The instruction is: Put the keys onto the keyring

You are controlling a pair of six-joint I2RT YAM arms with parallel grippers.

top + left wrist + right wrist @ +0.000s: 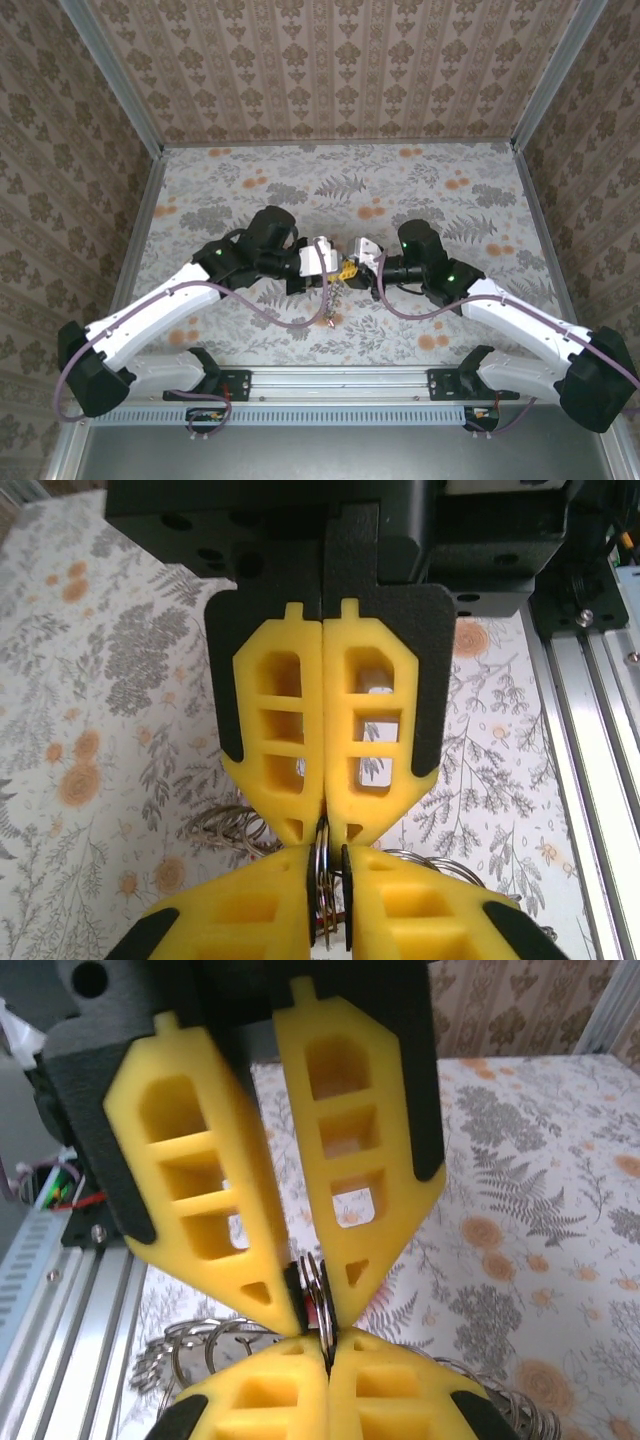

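Metal keyring [318,1295] sits pinched between both pincers above the floral desk [450,190], more rings dangling below. Right pincer [325,832] clamped shut on it; left pincer [300,1305] grips it too — yellow fingertips [290,825] meeting tip to tip at mid-desk.

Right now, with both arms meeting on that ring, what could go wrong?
The right gripper pinches the keyring edge-on at its very tips, so it may twist or slip out.
The left gripper sits tip to tip against it on the same spot; slight misalignment could jam the jaws together.
The loops dangling below could snag.
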